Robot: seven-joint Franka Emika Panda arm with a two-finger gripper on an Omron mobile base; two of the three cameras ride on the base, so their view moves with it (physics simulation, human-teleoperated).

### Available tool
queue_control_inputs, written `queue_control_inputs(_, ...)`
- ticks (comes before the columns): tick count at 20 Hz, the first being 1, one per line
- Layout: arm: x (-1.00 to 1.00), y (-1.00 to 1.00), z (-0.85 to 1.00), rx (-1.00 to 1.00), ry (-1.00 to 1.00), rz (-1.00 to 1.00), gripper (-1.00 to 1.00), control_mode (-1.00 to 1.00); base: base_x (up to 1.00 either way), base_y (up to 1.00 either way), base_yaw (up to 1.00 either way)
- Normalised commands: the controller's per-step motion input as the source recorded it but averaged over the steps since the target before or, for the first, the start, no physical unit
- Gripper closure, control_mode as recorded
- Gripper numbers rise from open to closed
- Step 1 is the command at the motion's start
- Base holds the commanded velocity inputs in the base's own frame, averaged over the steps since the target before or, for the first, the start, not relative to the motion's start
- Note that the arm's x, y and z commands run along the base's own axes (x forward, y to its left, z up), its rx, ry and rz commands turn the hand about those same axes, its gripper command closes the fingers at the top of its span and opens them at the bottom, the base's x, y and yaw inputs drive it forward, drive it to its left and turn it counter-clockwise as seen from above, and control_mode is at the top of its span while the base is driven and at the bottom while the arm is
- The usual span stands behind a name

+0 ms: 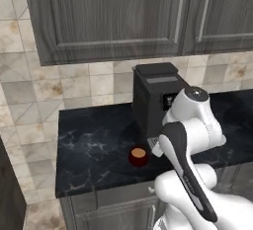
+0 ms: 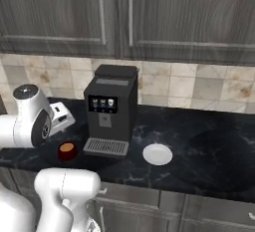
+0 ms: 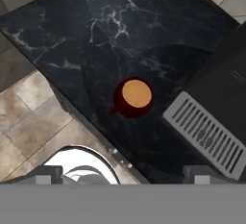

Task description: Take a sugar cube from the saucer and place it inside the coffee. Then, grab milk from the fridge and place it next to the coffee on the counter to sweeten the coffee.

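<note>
Below our fingers (image 3: 123, 174), spread wide and holding nothing, the coffee (image 3: 135, 96) sits on the worktop (image 3: 120, 21); the saucer (image 2: 157, 154) lies beyond the coffee machine (image 2: 110, 107), well apart.

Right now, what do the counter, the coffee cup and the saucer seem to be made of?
The counter looks like polished black marble: glossy, with faint white veins. The coffee cup looks like glazed dark red ceramic, smooth with a small handle; plastic is possible. The saucer seems white ceramic, plain and smooth, though the rendering leaves it open.
</note>
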Motion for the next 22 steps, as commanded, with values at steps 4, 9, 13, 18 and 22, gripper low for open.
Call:
queue_control_inputs(4, 0.00, 0.00, 0.00, 0.00, 0.00, 0.00, -1.00, 1.00, -0.39, -0.35, -0.57)
queue_control_inputs(9, 0.00, 0.00, 0.00, 0.00, 0.00, 0.00, -1.00, 1.00, -0.18, -0.28, -0.68)
queue_control_inputs(13, 0.00, 0.00, 0.00, 0.00, 0.00, 0.00, -1.00, 1.00, 0.00, -0.34, -0.74)
queue_control_inputs(18, 0.00, 0.00, 0.00, 0.00, 0.00, 0.00, -1.00, 1.00, 0.00, -0.57, -0.73)
queue_control_inputs(22, 0.00, 0.00, 0.00, 0.00, 0.00, 0.00, -1.00, 1.00, 0.03, -0.79, -0.69)
